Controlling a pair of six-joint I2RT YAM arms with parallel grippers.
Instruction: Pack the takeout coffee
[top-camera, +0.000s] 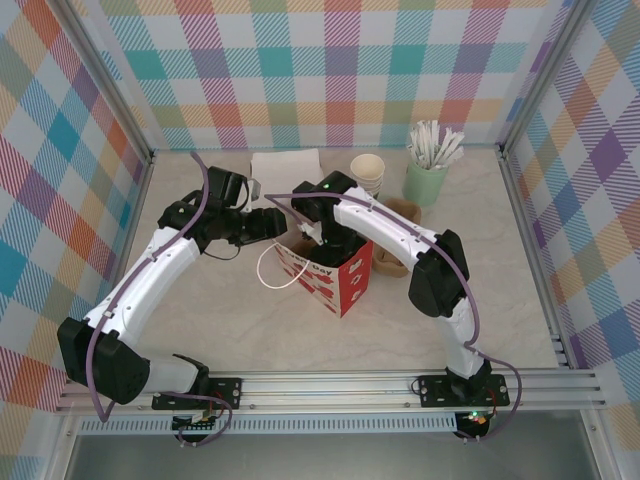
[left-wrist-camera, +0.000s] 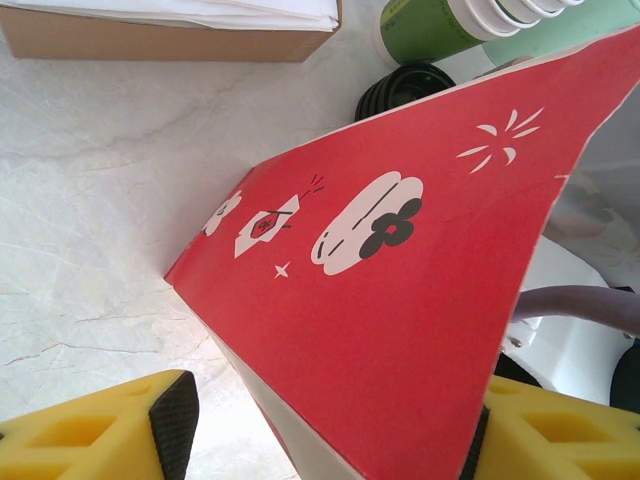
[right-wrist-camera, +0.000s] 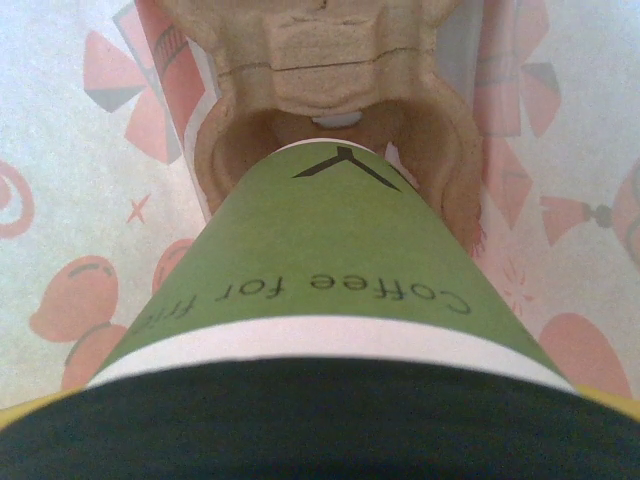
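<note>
- The cup (right-wrist-camera: 330, 270) is green paper with a white band under a black lid (right-wrist-camera: 320, 425). "Coffee for" is printed across its side, and the lid end sits closest to the wrist cam.
- It's down inside the red bag (top-camera: 345, 285), base aimed at a well of the brown pulp carrier (right-wrist-camera: 330, 50) — can't tell if it's actually touching.
- The right gripper (top-camera: 315, 238) has the cup clamped up near the lid, with yellow finger corners peeking out either side.
- The right arm arcs from its base at the near right, up and over, with the wrist pointing down into the bag's mouth.
- The left arm curves in from the left.
- The left gripper (left-wrist-camera: 328, 425) straddles the bag's side. There's a gap at one pad (left-wrist-camera: 178, 425) and the other looks to touch the paper — can't tell if it's pinching.
</note>
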